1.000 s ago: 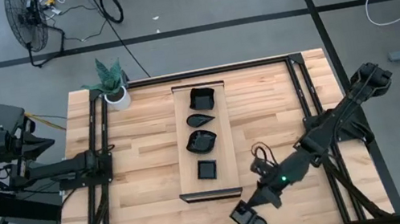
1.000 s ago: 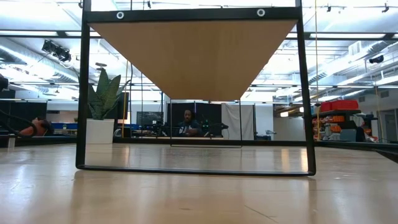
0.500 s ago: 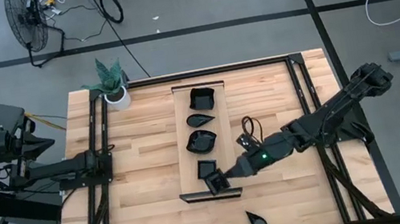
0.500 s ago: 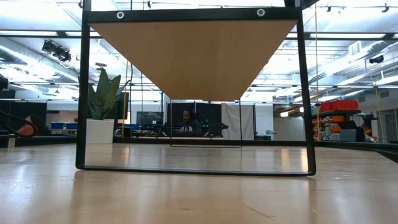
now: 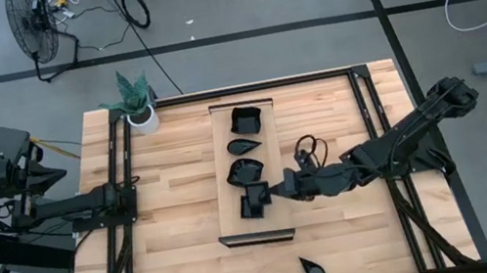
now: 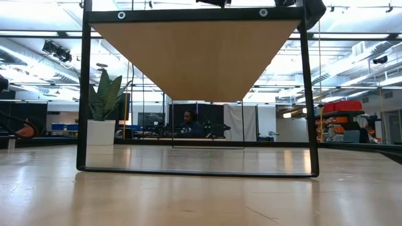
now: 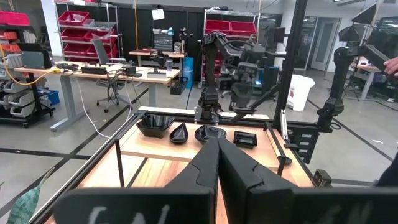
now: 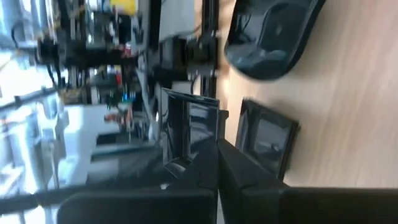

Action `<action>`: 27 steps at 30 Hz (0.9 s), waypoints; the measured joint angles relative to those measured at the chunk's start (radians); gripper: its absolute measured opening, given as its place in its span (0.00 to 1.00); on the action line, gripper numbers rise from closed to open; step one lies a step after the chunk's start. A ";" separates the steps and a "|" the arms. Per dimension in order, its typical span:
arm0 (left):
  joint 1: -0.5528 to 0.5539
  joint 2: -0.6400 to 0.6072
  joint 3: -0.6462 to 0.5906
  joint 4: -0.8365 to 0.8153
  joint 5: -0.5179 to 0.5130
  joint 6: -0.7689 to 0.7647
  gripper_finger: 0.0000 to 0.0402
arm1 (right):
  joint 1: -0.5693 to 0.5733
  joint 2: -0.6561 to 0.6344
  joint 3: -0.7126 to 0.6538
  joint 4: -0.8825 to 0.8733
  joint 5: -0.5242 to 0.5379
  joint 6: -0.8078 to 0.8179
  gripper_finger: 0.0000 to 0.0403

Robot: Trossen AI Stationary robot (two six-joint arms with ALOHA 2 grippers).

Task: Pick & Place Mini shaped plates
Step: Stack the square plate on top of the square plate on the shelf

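— Right gripper [image 5: 268, 195]?
— Clamped on a square plate [image 5: 255, 194], held tilted over the wooden board [image 5: 273, 166], above another square plate [image 5: 252, 209].
— Left gripper [image 5: 135, 182]?
— Closed, empty, parked at table's left edge.

Even, bright overhead lighting falls on the pale butcher-block wooden table [image 5: 178, 217], where the dark arms cast only faint, soft shadows; the low view is backlit by white ceiling light strips [image 6: 352, 59] and shows a broad sheen on the tabletop in the foreground. In the right wrist view the background is smeared by blur and pale glare sits on the glossy black square plate [image 8: 186, 134], while the left wrist view is sharp beyond its soft near dark fingers [image 7: 217, 171].
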 joint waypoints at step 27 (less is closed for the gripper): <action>0.000 0.000 0.000 0.000 0.000 0.000 0.03 | 0.029 0.124 0.001 0.046 0.051 0.173 0.00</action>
